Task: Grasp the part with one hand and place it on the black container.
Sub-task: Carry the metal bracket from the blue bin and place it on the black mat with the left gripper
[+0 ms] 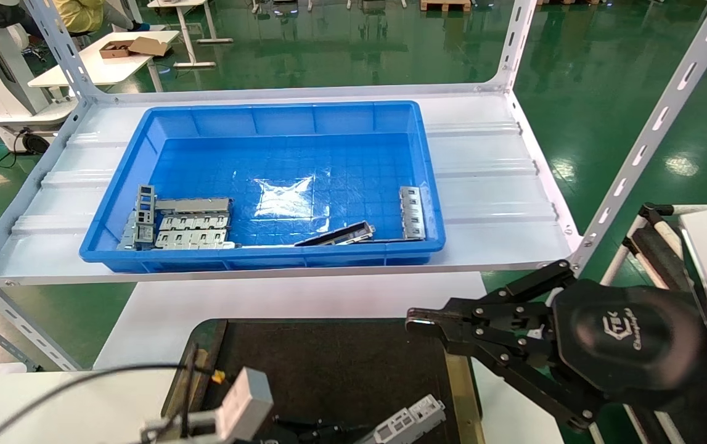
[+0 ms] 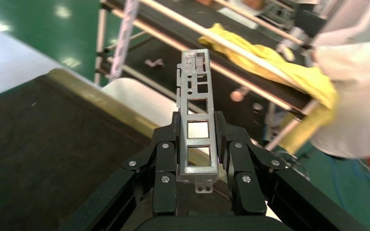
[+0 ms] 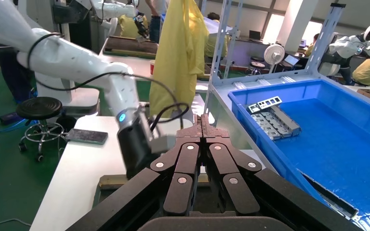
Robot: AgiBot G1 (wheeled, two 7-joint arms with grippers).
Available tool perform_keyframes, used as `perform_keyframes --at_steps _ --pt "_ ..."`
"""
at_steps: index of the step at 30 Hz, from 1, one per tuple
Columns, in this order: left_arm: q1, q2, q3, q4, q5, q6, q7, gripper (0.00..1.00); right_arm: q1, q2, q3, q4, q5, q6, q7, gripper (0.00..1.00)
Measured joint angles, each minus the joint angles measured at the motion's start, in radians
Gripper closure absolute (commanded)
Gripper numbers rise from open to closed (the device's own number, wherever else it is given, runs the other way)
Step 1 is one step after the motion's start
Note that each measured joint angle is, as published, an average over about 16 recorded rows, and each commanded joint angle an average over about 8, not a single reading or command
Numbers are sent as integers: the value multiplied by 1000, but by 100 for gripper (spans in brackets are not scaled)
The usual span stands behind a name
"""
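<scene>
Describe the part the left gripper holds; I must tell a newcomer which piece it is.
Find the black container at the near edge. Over it, the left gripper is shut on the part: a silver-grey bar with square windows, the only piece outside the blue bin.

Blue plastic bin (image 1: 143, 139) on white metal shelf (image 1: 489, 185). Inside: grey multi-cell pieces (image 1: 190, 225) stacked at left corner, dark flat strip (image 1: 338, 235) near front wall, windowed bar (image 1: 412, 213) at right wall. Green floor (image 1: 341, 49) behind.

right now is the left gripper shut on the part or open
Shut on it: the left gripper has the part pinched between both fingers, above the black container.
</scene>
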State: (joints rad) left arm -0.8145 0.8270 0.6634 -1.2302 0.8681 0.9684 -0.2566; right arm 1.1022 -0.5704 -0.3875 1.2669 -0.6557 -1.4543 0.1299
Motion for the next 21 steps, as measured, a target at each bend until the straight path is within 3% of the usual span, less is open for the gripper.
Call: perform_keyframes --at_steps 10,21 --pt "170 57 5 -113 37 -379 -72 100 0 0 0 0 0 0 0 100" --pt "213 169 48 -109 86 -701 -140 100 0 0 0 0 0 0 0 100"
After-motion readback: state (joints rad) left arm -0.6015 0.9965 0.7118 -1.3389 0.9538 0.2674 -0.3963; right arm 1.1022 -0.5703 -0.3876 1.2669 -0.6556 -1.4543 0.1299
